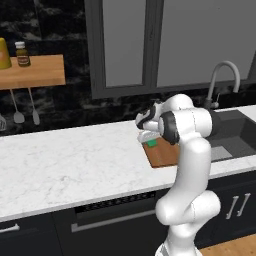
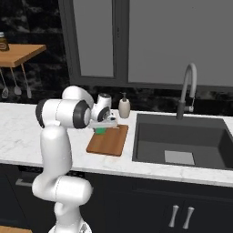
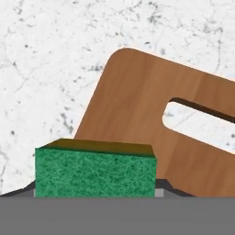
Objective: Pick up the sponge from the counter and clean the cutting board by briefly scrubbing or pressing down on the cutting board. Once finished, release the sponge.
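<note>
The sponge, green on top with a yellow layer behind, sits between my fingers at the bottom of the hand view. My gripper is shut on it, low over the far left corner of the cutting board. From the left base camera the sponge shows as a small green patch under the gripper, at the board's back corner. The brown wooden board, with its handle slot, lies flat on the white marble counter. Whether the sponge touches the board I cannot tell.
A dark sink with a curved faucet lies right of the board. A soap dispenser stands behind the board by the wall. A wooden shelf with a bottle hangs at the far left, utensils below it.
</note>
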